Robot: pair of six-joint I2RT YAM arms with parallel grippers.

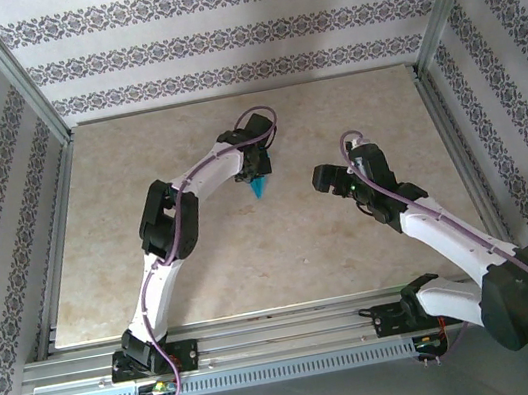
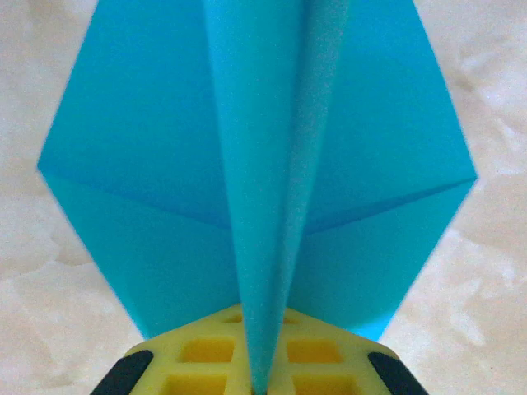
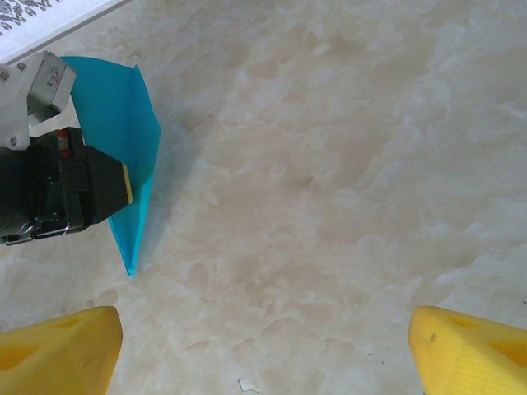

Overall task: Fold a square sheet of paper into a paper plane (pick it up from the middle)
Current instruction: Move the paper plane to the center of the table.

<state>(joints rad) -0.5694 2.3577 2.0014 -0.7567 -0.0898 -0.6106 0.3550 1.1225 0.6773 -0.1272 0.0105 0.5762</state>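
Observation:
The square sheet of paper now stands folded into a teal-blue paper plane (image 1: 261, 190), held roughly level, keel up, at the marble table near its middle. My left gripper (image 1: 258, 175) is shut on it from above. In the left wrist view the yellow pads (image 2: 198, 358) pinch the plane's centre keel (image 2: 268, 247), and the two wings (image 2: 132, 189) spread out to either side. My right gripper (image 1: 328, 179) stands to the right of the plane, apart from it. Its jaws are open with nothing between the yellow fingertips (image 3: 58, 350). From that side the plane (image 3: 123, 140) points along the table, toward the front.
The beige marble tabletop (image 1: 254, 260) is boxed in by aluminium frame posts and rails (image 1: 63, 150), with patterned walls behind. A tiny white scrap (image 3: 245, 383) lies on the table under my right gripper.

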